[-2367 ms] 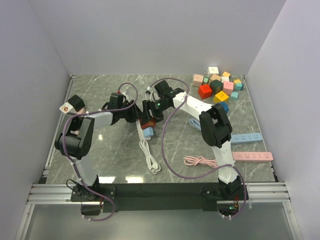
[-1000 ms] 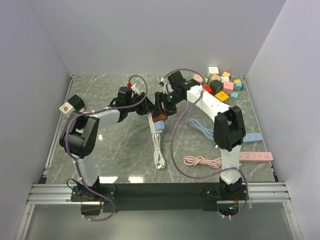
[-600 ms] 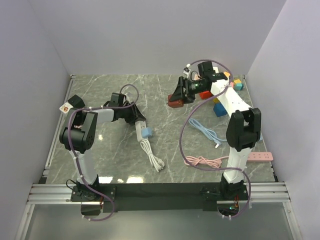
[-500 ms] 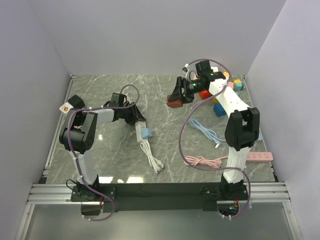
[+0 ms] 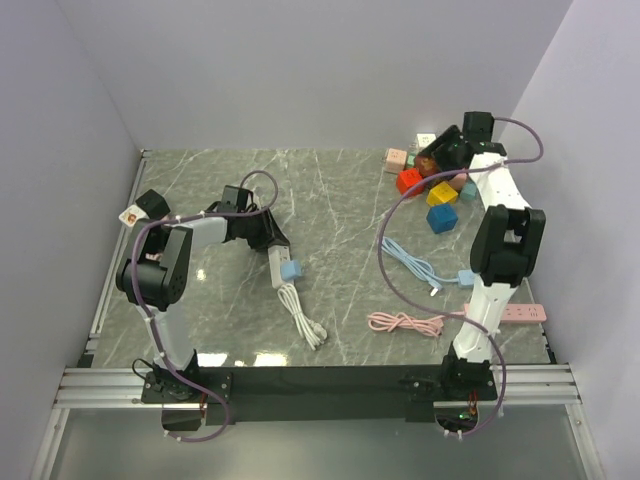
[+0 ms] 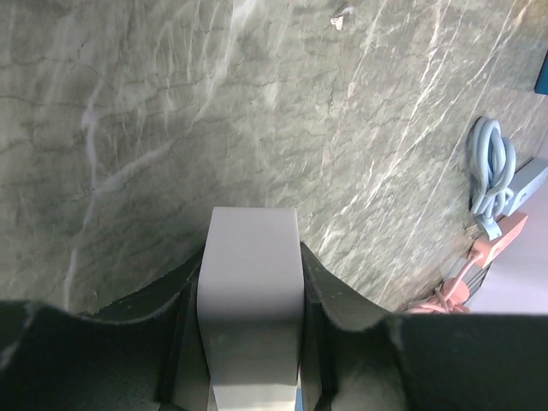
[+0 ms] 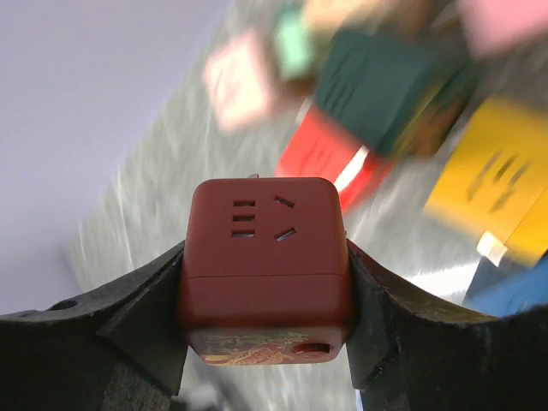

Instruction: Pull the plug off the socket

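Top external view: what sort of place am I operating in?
Probably a lab test cell: plain white walls boxing a grey marble-patterned tabletop, an aluminium mounting rail, and a pile of coloured cube sockets.

The colored blocks (image 7: 385, 94) behind the red cube (image 7: 265, 257) are smeared by blur. The white power strip (image 6: 250, 300) runs off the left wrist view's lower edge.

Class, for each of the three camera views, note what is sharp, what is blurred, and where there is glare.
Right wrist view: the red socket cube is sharp, the coloured cubes behind it blurred. Left wrist view: the white power strip looks soft, the marble table crisper. Top external view: sharp, with pale glare patches on the table along its near edge.
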